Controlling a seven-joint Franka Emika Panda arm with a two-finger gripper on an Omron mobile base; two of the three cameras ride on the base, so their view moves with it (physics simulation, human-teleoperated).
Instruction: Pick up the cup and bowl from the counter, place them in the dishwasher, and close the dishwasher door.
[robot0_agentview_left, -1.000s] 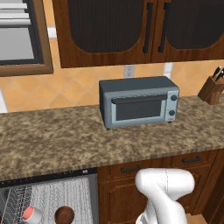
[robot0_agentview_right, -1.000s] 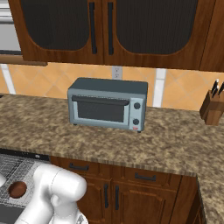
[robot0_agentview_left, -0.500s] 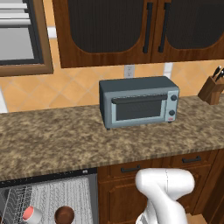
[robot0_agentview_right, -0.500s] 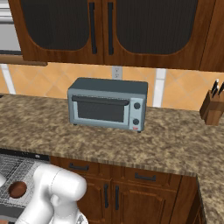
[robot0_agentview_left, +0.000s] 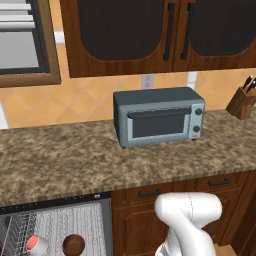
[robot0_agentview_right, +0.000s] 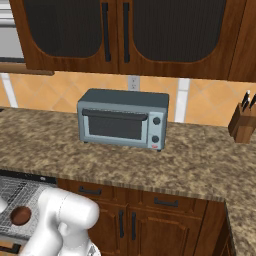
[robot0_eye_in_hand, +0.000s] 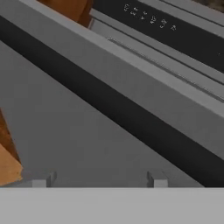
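The cup (robot0_agentview_left: 36, 243) and bowl (robot0_agentview_left: 73, 244) sit in the dishwasher (robot0_agentview_left: 55, 227) rack below the granite bench (robot0_agentview_left: 75, 160). Close up, the hand view shows the grey dishwasher door (robot0_eye_in_hand: 65, 131) and its dark bar handle (robot0_eye_in_hand: 109, 103); the pincer (robot0_eye_in_hand: 98, 181) stands open.

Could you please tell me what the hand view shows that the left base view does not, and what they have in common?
Hand view alone: the dishwasher door's grey outer face, its long dark bar handle, the black control strip and the pincer close to the door. Left base view alone: the cup and bowl in the white rack, the counter, toaster oven and knife block. Shared: both look at the dishwasher.
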